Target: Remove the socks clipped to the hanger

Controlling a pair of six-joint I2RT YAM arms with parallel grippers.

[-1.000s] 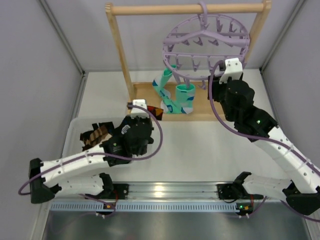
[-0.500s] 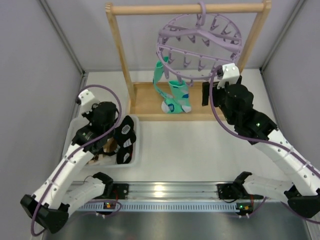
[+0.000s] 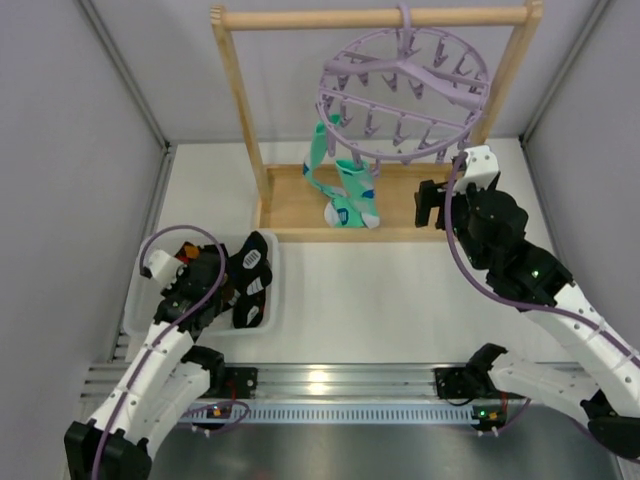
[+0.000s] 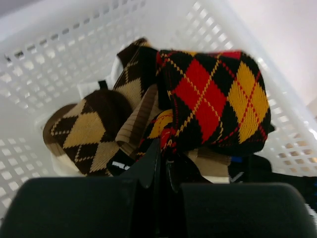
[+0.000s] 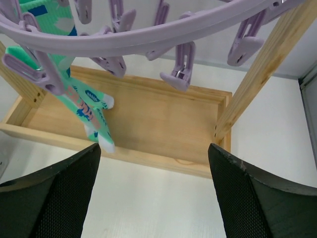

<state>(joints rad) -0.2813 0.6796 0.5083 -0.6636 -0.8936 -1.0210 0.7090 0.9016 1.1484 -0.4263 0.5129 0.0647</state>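
only the mint-green socks (image 3: 345,190) with blue patches left to pull, by the look of it. clipped to pegs on the left side of the round lavender hanger (image 3: 405,95), toes drooping over the tray base of the wooden rack (image 3: 240,120). soft, light, floppy stuff, so no worry about weight or crushing anything. probably going to stretch rather than pop free if yanked sideways, and likely to swing the whole hanger on its hook too. best to grab high on the cuff, just under the peg, and pull straight down. could squeeze the peg instead, but looks fiddly with those little clips crowded so close together.

got the right gripper (image 5: 153,148) spread wide and holding nothing, parked below the right side of the ring, well apart from the socks. needs a move to the left to reach them.

got the left gripper (image 4: 161,158) pinched together low over the white basket (image 4: 59,59), with a red-yellow argyle sock between the pads. in there already: a brown-tan argyle sock (image 4: 84,129), plus black socks (image 3: 250,280) along the right side.
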